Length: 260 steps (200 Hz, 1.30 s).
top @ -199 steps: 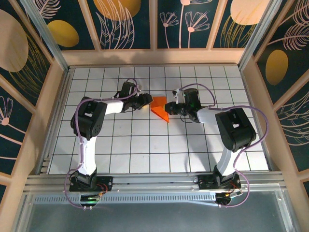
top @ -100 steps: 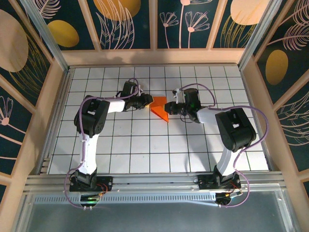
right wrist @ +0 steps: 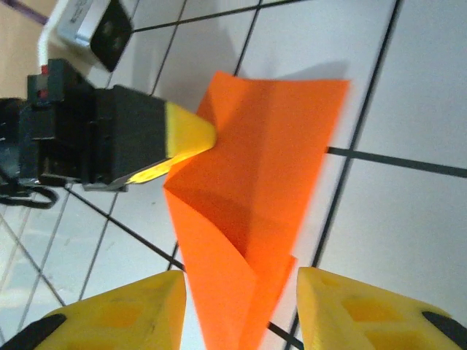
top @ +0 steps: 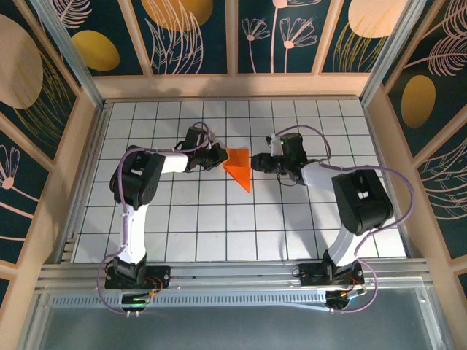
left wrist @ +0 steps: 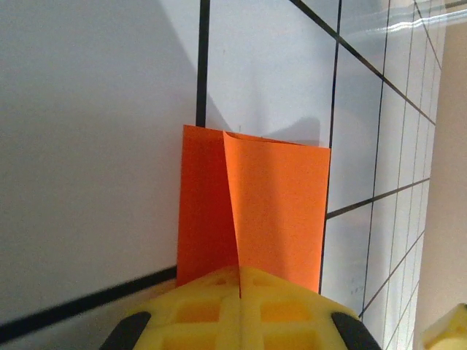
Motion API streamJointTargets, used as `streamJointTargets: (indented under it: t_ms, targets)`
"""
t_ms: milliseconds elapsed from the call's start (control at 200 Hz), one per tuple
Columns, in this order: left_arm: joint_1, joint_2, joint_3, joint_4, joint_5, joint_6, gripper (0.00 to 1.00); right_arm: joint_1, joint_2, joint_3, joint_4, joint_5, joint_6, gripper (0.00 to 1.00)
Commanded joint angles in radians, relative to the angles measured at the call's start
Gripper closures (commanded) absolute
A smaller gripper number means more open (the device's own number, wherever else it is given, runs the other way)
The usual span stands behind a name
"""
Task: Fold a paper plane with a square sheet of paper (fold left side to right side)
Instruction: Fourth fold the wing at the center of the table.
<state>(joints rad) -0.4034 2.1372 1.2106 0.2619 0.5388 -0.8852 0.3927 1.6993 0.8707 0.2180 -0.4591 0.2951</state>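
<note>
**Left gripper clamps the folded orange paper, right gripper stands open**

In the top view the orange paper point(top: 238, 166) lies on the white gridded table point(top: 182, 219), a little toward 12 o'clock from its middle. The paper is folded into a pointed shape, and the point is directed to about 5 o'clock. The left gripper point(top: 218, 155) is at the 9 o'clock side of the paper and the right gripper point(top: 254, 161) is at the 3 o'clock side.

In the left wrist view the yellow fingers point(left wrist: 292, 313) are pressed together with no gap. The edge of the paper goes in between them, so this gripper is closed on the paper. One flap lies over the other, with a slanted crease between them.

In the right wrist view the two yellow fingers point(right wrist: 146, 306) stand well apart at 6 o'clock of the picture, so the jaws are open. The narrow end of the paper reaches between them. Whether it touches either finger, I cannot tell. In the same view the left gripper's yellow tip pinches the paper at its 10 o'clock edge.
</note>
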Motion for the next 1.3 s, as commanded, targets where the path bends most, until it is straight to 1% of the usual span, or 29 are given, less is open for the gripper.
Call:
streamJointTargets:
  t_ms: [0,120,245,395,520,570,646,821,1036,1201,1296]
  targets:
    - [-0.019,-0.078,-0.028,0.041,-0.027,-0.031,1.0,0.028,-0.103,0.048,-0.191,0.19,-0.068,0.55]
    - [-0.029,-0.113,-0.047,0.032,-0.053,-0.052,1.0,0.121,-0.134,0.108,-0.361,0.368,-0.099,0.55]
    - [-0.036,-0.139,-0.065,0.035,-0.068,-0.077,1.0,0.245,-0.13,0.139,-0.456,0.513,-0.073,0.56]
    - [-0.047,-0.166,-0.086,0.036,-0.092,-0.102,1.0,0.374,-0.105,0.161,-0.492,0.633,0.009,0.57]
    - [-0.051,-0.174,-0.092,0.036,-0.098,-0.109,0.99,0.441,-0.061,0.171,-0.498,0.711,0.064,0.57]
    - [-0.052,-0.176,-0.091,0.034,-0.099,-0.111,0.99,0.454,-0.042,0.176,-0.496,0.737,0.085,0.57]
    - [-0.055,-0.175,-0.087,0.031,-0.099,-0.112,0.99,0.465,-0.01,0.184,-0.484,0.741,0.097,0.58]
    - [-0.059,-0.171,-0.08,0.016,-0.105,-0.105,0.99,0.496,0.051,0.211,-0.465,0.788,0.101,0.59]
    - [-0.059,-0.166,-0.079,0.012,-0.101,-0.103,0.99,0.499,0.09,0.219,-0.434,0.812,0.101,0.59]
    - [-0.058,-0.163,-0.075,0.008,-0.1,-0.098,0.99,0.5,0.123,0.236,-0.432,0.828,0.093,0.64]
    - [-0.058,-0.16,-0.072,0.008,-0.097,-0.1,0.99,0.502,0.142,0.244,-0.432,0.836,0.091,0.64]
